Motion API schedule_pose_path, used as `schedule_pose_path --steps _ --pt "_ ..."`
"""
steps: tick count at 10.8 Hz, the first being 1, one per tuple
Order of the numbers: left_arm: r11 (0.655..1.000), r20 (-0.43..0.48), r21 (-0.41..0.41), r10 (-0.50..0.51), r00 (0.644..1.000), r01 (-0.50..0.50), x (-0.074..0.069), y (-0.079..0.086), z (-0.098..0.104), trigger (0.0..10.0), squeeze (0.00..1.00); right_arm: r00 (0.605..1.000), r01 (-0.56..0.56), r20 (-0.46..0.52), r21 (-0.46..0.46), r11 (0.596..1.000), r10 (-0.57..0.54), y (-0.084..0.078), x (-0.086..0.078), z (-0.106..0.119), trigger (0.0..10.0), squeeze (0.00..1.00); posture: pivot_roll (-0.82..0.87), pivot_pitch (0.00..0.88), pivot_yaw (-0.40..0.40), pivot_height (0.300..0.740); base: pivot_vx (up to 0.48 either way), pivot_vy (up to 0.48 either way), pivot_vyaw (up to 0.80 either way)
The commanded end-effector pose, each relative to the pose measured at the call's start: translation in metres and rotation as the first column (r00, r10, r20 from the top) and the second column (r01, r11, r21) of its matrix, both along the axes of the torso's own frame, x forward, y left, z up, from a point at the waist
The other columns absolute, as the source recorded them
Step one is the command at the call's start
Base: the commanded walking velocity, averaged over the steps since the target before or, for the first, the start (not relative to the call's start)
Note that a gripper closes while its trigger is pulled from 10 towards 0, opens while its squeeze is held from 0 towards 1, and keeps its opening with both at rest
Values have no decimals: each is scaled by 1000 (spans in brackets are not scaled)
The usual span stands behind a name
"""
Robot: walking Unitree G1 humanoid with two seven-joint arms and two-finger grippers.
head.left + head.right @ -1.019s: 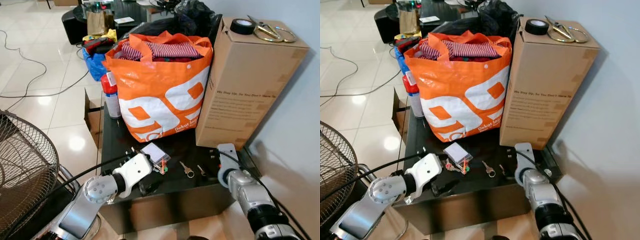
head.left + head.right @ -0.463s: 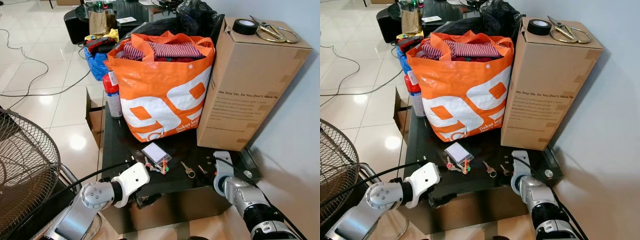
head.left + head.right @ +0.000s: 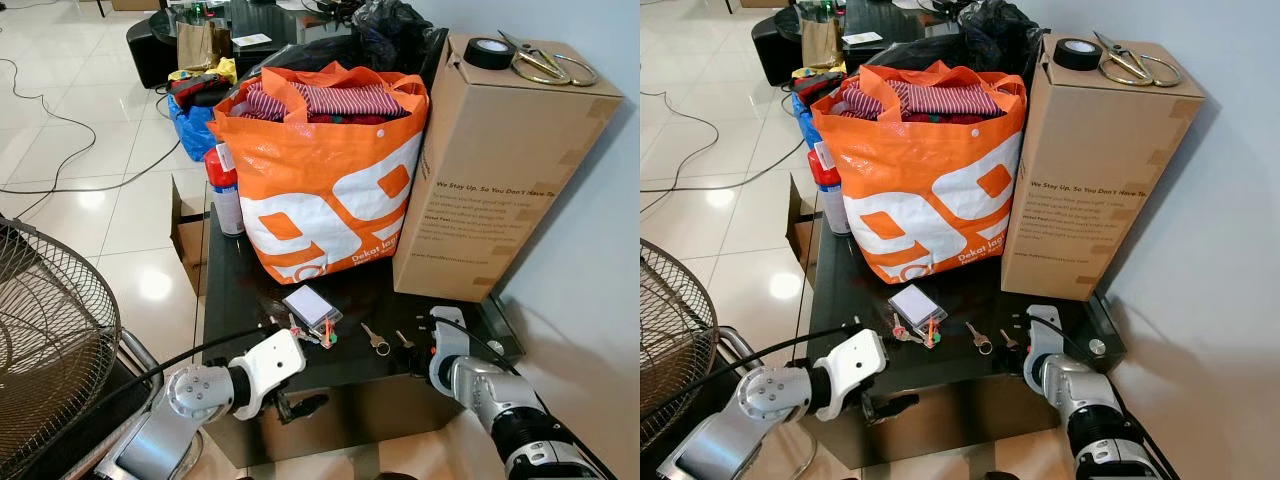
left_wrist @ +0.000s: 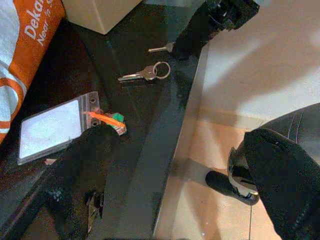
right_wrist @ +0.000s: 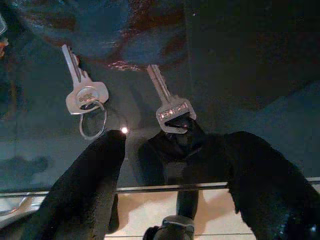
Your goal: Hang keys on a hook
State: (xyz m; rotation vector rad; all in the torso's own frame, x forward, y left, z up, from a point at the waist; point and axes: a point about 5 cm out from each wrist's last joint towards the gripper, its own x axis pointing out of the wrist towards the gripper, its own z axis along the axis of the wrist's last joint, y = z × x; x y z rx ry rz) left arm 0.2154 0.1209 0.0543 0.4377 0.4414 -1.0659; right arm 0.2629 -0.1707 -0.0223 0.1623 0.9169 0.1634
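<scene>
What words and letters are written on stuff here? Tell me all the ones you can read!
"We Stay Up, So You Don't Have To": cardboard box, bold heading on its side.
Smaller print under that heading: too small to read.
"Deka...": white letters on the orange bag; the rest is too blurred to read.
Label on the red and white spray can: too blurred to read.
Clear badge holder on the black table: no words can be made out.
</scene>
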Motion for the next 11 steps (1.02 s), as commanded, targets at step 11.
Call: schedule_pose_path --steps 11 --pt "1000 14 -10 -14 1000 14 1 -6 1 10000 0 998 10 -63 -9 1000 -10 -5 -6 -4 0 0 -205 0 -15 740 0 0 0"
